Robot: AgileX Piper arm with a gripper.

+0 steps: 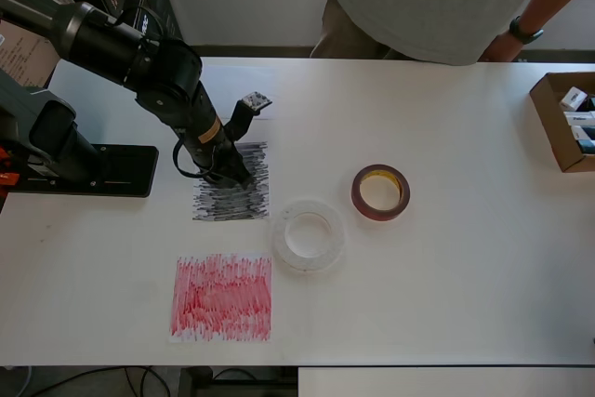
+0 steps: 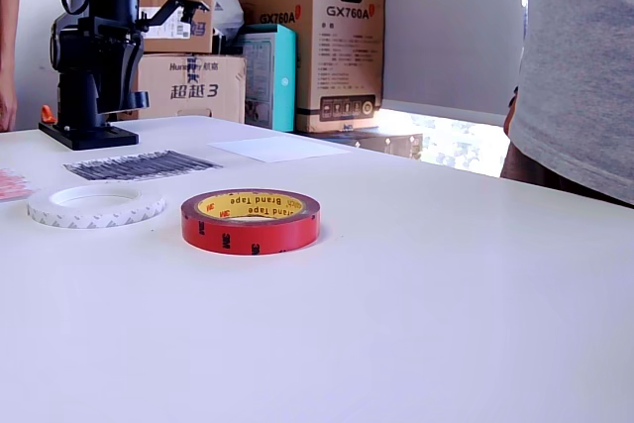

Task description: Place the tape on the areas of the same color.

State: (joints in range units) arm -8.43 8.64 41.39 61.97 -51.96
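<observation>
Arm: in the overhead view the gripper [image 1: 244, 137] is hanging over the black scribbled patch [image 1: 232, 194] near that view's left, its jaws mostly closed, most likely with something between them.
Black roll: I cannot find it in either view; it may be lying hidden under the arm on the black patch, but I cannot tell.
Red patch [image 1: 222, 297]: lying bare toward the near edge of the surface [image 1: 446, 304], below the black patch.
White sheet [image 2: 279, 149]: lying bare beyond the black patch, seen plainly in the exterior view.
White roll [image 1: 309, 235]: lying flat just right of the black patch, nearest the jaws.
Dark-red roll [image 1: 380, 192]: lying flat farther right, close beside the white one.
Deciding relation: both rolls are sitting to the overhead view's right of the jaws, but the jaws are over the black patch, so the arm is likely about to lower what it holds onto that patch.
</observation>
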